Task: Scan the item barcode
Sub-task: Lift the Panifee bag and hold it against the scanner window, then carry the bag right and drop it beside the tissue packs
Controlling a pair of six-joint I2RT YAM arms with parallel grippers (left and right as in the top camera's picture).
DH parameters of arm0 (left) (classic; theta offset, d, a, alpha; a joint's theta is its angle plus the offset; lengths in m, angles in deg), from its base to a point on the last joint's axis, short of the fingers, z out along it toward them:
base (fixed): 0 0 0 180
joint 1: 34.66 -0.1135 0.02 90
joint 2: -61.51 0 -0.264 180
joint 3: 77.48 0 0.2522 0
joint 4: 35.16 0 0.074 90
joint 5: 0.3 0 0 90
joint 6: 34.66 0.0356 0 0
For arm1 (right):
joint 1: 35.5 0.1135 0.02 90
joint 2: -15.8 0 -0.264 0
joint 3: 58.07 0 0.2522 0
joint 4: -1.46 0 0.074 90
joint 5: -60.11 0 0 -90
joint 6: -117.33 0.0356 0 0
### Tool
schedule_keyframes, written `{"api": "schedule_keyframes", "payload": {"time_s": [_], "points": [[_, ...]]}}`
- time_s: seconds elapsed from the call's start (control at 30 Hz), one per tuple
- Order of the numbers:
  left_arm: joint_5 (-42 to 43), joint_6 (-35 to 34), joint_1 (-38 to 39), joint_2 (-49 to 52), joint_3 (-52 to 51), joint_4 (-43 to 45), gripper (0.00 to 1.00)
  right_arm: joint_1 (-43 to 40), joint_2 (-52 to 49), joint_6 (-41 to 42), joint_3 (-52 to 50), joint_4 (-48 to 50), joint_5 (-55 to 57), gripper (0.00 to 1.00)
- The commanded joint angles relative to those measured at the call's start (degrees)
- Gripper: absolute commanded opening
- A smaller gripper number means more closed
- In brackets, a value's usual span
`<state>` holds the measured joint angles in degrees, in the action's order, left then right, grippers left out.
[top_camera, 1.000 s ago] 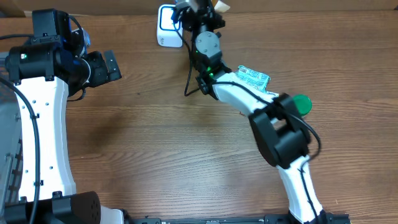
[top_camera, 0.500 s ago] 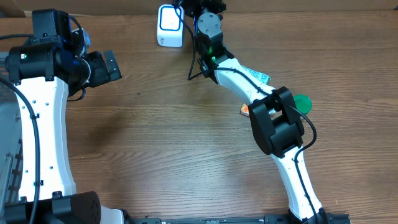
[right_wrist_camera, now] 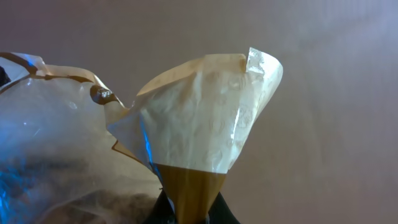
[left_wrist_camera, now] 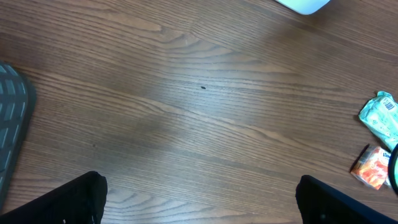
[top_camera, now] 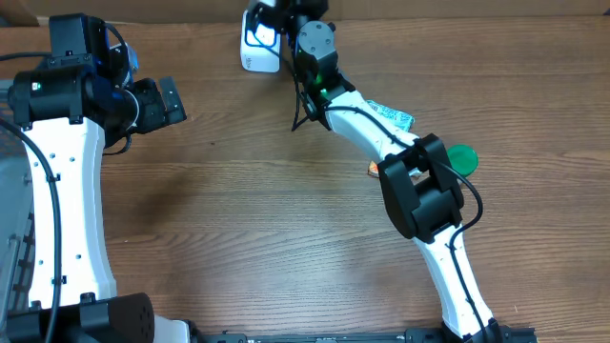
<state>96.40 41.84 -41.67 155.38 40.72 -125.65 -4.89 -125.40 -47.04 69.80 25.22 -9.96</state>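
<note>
A white barcode scanner [top_camera: 257, 48] with a blue-lit face stands at the table's far edge. My right gripper [top_camera: 283, 11] reaches right above it, shut on a crinkled packet of clear and tan film. In the right wrist view that packet [right_wrist_camera: 202, 124] fans up from the pinched jaws of the right gripper [right_wrist_camera: 189, 216], and blue light glows on its left side. No barcode shows on it. My left gripper [top_camera: 172, 101] hovers at the left, well away from the scanner. In its own view the left gripper [left_wrist_camera: 199, 200] is open, with bare wood between the fingers.
A teal packet [top_camera: 393, 117] lies partly under the right arm, also visible as the teal packet [left_wrist_camera: 380, 115]. An orange packet [top_camera: 374, 169] and a green disc [top_camera: 463, 157] lie nearby. A grey plastic basket sits at the left. A cardboard wall [top_camera: 477, 8] runs behind.
The right gripper has swung left with the packet, from beside the scanner to over its lit face. The left arm has stayed where it was.
</note>
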Motion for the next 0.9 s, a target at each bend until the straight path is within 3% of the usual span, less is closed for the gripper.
{"api": "schedule_keyframes", "payload": {"time_s": [0.0,0.33,0.87], "points": [[0.2,0.4,-0.1,-0.8,0.4,0.1,1.00,0.8,0.7,-5.4,1.5,-1.6,-5.8,0.04],[0.2,0.4,-0.1,-0.8,0.4,0.1,1.00,0.9,0.7,-14.4,1.5,-4.0,-8.7,0.04],[0.2,0.4,-0.1,-0.8,0.4,0.1,1.00,1.2,0.7,-14.4,1.5,2.8,-8.6,0.04]]}}
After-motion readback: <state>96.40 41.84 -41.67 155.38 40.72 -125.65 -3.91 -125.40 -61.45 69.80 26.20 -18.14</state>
